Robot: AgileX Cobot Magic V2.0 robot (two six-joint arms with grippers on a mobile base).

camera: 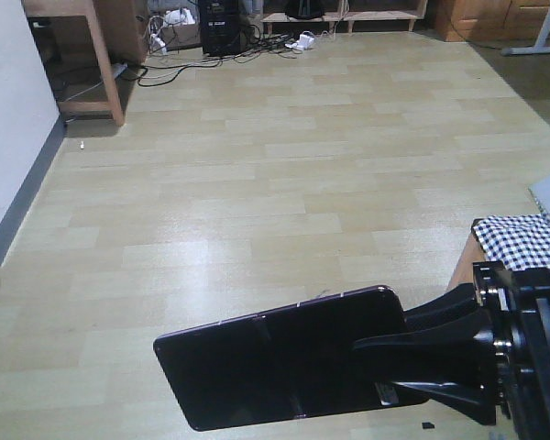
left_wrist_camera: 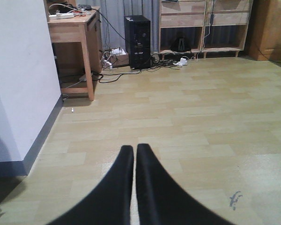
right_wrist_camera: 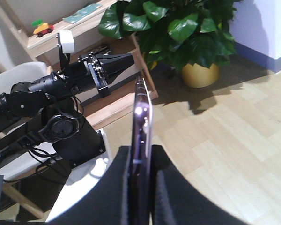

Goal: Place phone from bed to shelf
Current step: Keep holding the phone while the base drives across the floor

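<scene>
- Pickup judged done: found phone (camera: pixel 284 362) clear of the bed (camera: pixel 522 243), held in air above the floor (camera: pixel 257 165) at 6 o'clock of the front view; bed corner at 3 o'clock.
- Placement judged outstanding: noted light-wood shelf (right_wrist_camera: pixel 117 101) at 10 o'clock in the right wrist view, apart from phone; not yet set down there.
- Right gripper (camera: pixel 376 362): closed narrowly across one end of phone, a finger on each face.
- Left gripper (left_wrist_camera: pixel 134 157): fingers drawn nearly together; holding nothing.
</scene>
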